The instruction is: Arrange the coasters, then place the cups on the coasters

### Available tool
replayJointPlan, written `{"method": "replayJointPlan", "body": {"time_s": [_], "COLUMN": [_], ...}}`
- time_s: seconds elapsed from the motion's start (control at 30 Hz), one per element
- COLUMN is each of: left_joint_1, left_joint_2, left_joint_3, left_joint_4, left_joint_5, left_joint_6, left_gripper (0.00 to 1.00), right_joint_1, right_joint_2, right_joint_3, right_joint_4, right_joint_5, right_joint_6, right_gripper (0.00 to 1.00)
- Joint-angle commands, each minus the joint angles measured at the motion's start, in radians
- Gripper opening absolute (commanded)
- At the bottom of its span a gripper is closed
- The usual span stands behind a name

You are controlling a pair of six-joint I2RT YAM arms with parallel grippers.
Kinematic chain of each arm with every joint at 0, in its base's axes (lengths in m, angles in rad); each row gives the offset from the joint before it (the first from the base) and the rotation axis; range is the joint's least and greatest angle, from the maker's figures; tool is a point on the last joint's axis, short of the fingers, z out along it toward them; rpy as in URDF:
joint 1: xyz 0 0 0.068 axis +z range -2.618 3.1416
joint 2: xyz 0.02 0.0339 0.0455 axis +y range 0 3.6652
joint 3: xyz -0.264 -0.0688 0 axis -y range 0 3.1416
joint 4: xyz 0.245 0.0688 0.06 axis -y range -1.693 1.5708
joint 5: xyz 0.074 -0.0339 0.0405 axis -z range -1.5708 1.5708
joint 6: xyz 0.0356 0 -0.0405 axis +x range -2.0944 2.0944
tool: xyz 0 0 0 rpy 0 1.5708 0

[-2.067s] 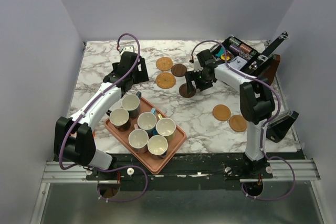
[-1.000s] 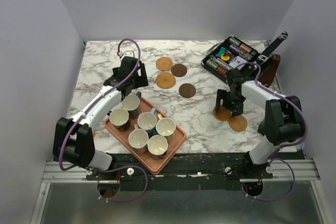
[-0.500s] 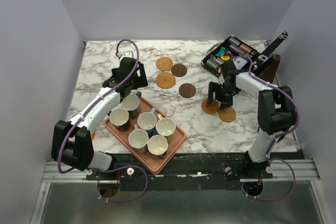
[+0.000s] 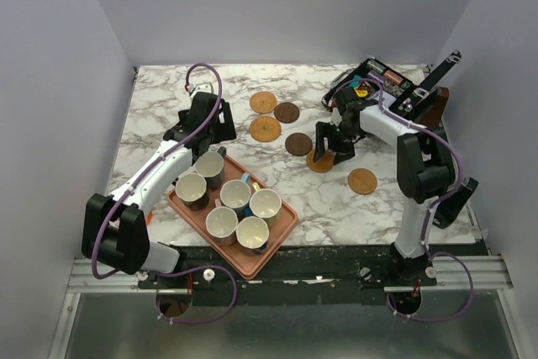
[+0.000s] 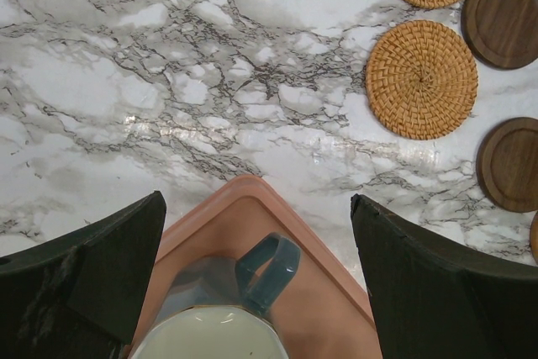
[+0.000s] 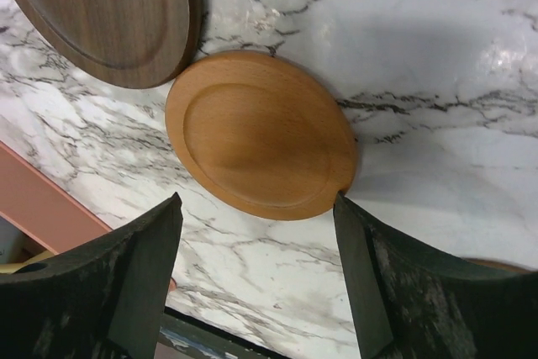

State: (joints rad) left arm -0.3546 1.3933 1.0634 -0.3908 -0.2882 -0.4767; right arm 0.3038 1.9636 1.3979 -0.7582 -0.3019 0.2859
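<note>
Tan coaster (image 4: 319, 161): flat on marble (image 4: 168, 107), four o'clock of a dark coaster (image 4: 298, 144), between spread fingers (image 6: 134, 283) of your right gripper (image 6: 256, 199); grip unclear. Left gripper (image 5: 256, 201) gapes above cups (image 4: 235, 195) on pink tray (image 4: 277, 245).

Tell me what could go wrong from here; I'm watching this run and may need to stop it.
1. The tan coaster between the jaws of the right gripper almost touches a dark coaster; pushing it that way could shove or overlap that one.
2. The cups stand packed together on the pink tray; the left gripper, wide open above the corner cup, may bump its neighbours when reaching in.
</note>
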Motion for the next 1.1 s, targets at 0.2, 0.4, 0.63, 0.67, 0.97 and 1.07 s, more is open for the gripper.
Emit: {"method": "replayJointPlan", "body": {"time_s": [0.2,0.4,0.63,0.67,0.97,1.07], "left_joint_1": [0.003,0.003,0.003,0.003,0.003,0.003], "left_joint_2": [-0.027,-0.019,0.001,0.006,0.013,0.009], "left_joint_3": [0.007,0.006,0.009,0.012,0.023,0.017], "left_joint_4": [-0.01,0.006,0.026,0.027,0.027,0.027], "left_joint_5": [-0.042,-0.039,-0.014,-0.011,-0.011,-0.011], "left_joint_6": [-0.005,-0.003,0.007,0.009,0.016,0.009], "left_gripper": [0.99,0.99,0.99,0.99,0.99,0.99], "right_joint_1": [0.012,-0.018,-0.164,-0.172,-0.187,-0.186], "right_joint_2": [-0.031,-0.224,-0.312,-0.309,-0.29,-0.334], "right_joint_3": [0.017,-0.124,-0.293,-0.303,-0.373,-0.384], "right_joint_4": [0.008,-0.003,-0.021,-0.023,-0.032,-0.02], "right_joint_5": [0.092,0.279,0.297,0.293,0.297,0.383], "right_joint_6": [0.025,0.078,0.107,0.11,0.165,0.176], "right_gripper": [0.86,0.95,1.0,1.0,1.0,1.0]}}
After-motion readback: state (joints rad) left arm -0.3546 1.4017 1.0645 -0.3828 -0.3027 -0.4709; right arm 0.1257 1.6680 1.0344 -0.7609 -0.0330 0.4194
